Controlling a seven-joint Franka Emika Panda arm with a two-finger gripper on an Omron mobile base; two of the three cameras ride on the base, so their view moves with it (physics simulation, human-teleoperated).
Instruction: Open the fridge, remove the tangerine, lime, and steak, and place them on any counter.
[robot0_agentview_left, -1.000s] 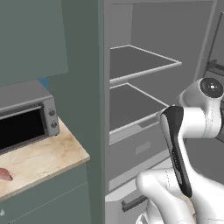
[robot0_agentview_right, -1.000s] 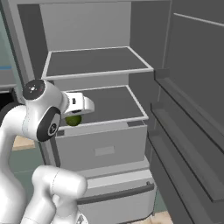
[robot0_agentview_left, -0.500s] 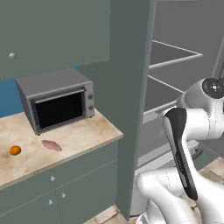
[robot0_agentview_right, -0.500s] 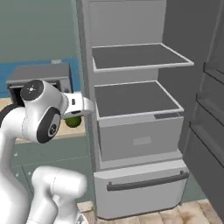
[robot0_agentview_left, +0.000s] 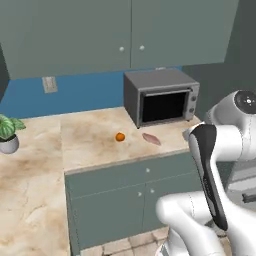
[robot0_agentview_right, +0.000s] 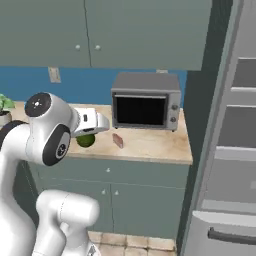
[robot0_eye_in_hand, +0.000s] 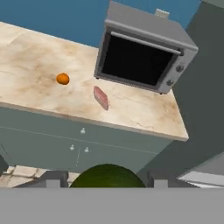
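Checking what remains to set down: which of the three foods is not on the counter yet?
The lime, dark green, sits between the gripper fingers. The tangerine and steak already lie on the counter before the microwave.

Between the dark finger tips of the gripper (robot0_eye_in_hand: 106, 181) sits the dark green lime (robot0_eye_in_hand: 107, 176). Ahead of it the counter (robot0_eye_in_hand: 39, 83) is beige-tan marble with brownish veins, carrying a bright orange tangerine (robot0_eye_in_hand: 63, 78) and a pink-red steak (robot0_eye_in_hand: 101, 97) with paler streaks. Further ahead, a grey microwave (robot0_eye_in_hand: 144, 54) with a black window; below, grey-green cabinets (robot0_eye_in_hand: 52, 142)
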